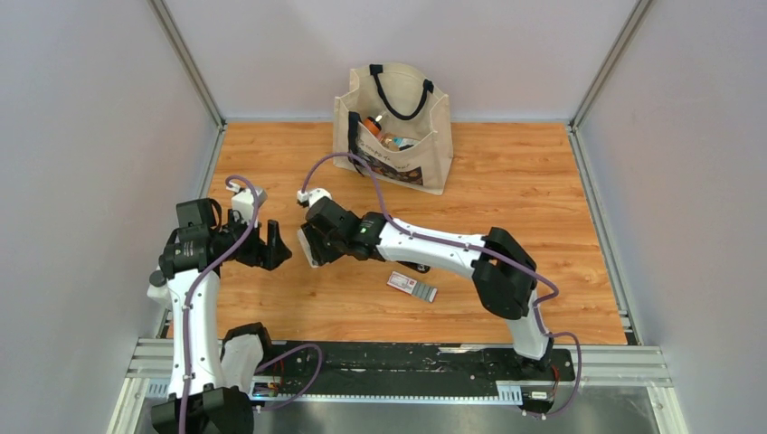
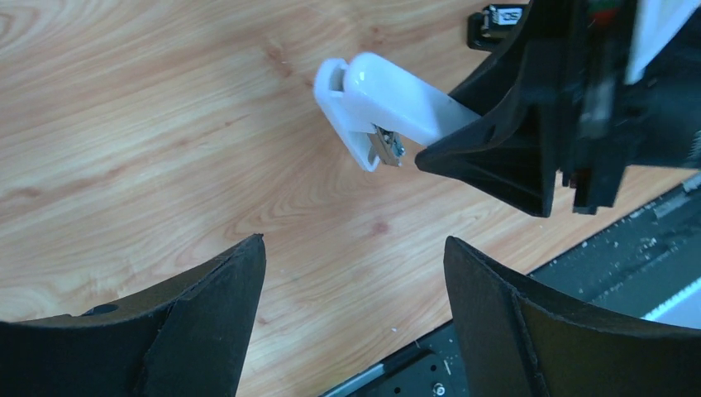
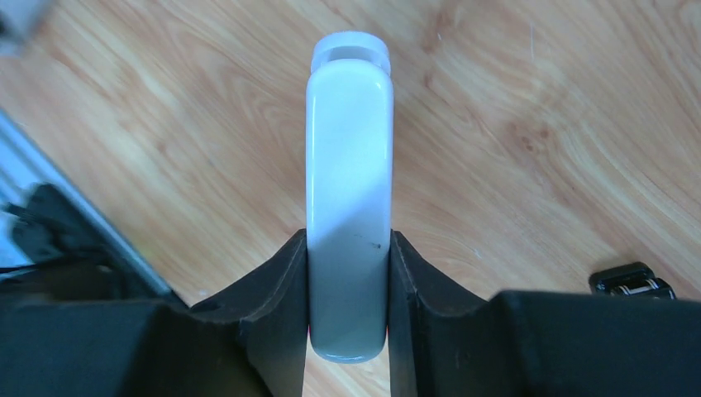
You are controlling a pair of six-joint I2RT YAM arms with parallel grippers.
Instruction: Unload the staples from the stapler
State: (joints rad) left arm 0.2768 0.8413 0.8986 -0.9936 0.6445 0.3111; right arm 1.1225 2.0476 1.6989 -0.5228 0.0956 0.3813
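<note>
The right gripper (image 3: 347, 244) pinches the stapler (image 3: 349, 165), a white oblong body with rounded ends. One finger is pressed to each long side, about a third of the way up from its front end. The stapler is held off the wooden surface (image 3: 529, 124), and its rear end juts out past the fingertips. From the left wrist camera it reaches in from the right. Its upper arm and its base part slightly at the front, where a small grey metal part (image 2: 387, 147) shows between them (whether any staples sit in it cannot be told).

The left gripper (image 2: 354, 248) is spread wide and holds nothing, its two black fingers (image 2: 223, 281) well apart. Its opening faces the stapler's rear end, near it but not touching. In the overhead view the two grippers face each other over the left half of the surface, close together with a narrow gap between them.

A small black object (image 3: 632, 281) with shiny metal on it lies on the surface off to one side of the right gripper. A red-and-white box (image 1: 411, 286) lies flat beside the right arm's forearm. A cloth tote bag (image 1: 393, 136) with black handles stands upright at the far edge, well apart from both grippers.
</note>
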